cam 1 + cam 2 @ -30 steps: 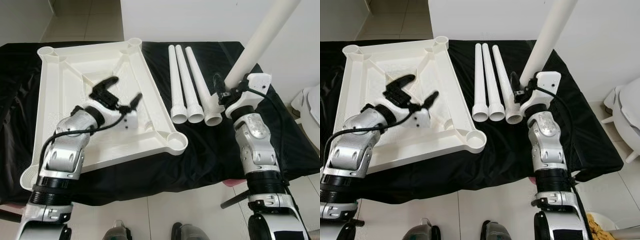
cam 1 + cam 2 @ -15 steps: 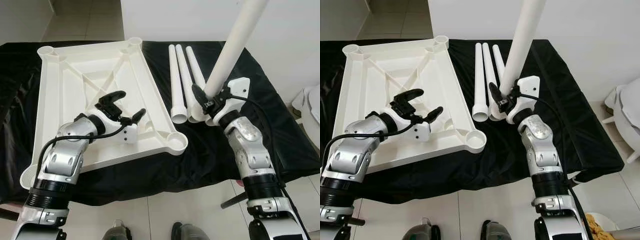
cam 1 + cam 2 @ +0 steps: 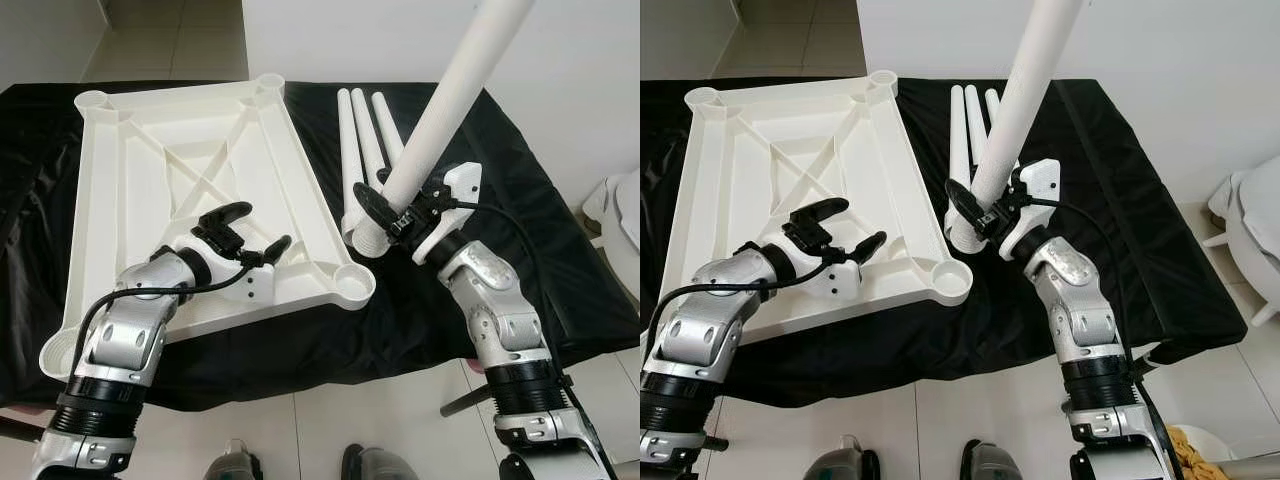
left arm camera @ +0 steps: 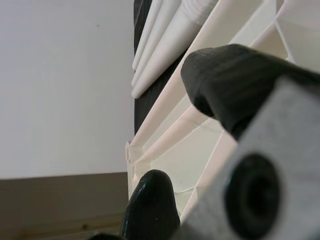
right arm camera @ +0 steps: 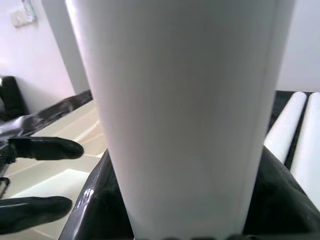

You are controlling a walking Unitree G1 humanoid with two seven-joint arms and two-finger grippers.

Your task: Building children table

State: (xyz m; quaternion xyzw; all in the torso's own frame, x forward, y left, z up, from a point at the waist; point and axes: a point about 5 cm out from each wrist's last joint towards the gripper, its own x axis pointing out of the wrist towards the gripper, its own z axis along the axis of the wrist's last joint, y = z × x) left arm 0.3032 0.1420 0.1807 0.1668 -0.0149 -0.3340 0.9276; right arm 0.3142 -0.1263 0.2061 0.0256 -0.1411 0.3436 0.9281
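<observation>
The upside-down tabletop (image 3: 190, 190) lies on the black-draped surface (image 3: 560, 270). The right tool (image 3: 390, 212) is clamped on 1 white leg (image 3: 440, 105), tilted, with its wide end just beside the near-right corner socket (image 3: 352, 283). 3 spare legs (image 3: 362, 150) lie just right of the tabletop. The left tool (image 3: 248, 232) hovers spread and empty over the tabletop's near rim. Best bet is probably to stand the leg upright over the socket, then push straight down while the left tool steadies the rim.

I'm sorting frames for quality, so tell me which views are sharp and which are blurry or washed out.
Both eye views are sharp and evenly lit; the white tabletop loses some rib detail against the black cloth. In the left wrist view, the left claw looms out of focus. In the right wrist view, the held table leg is a soft, featureless white.
</observation>
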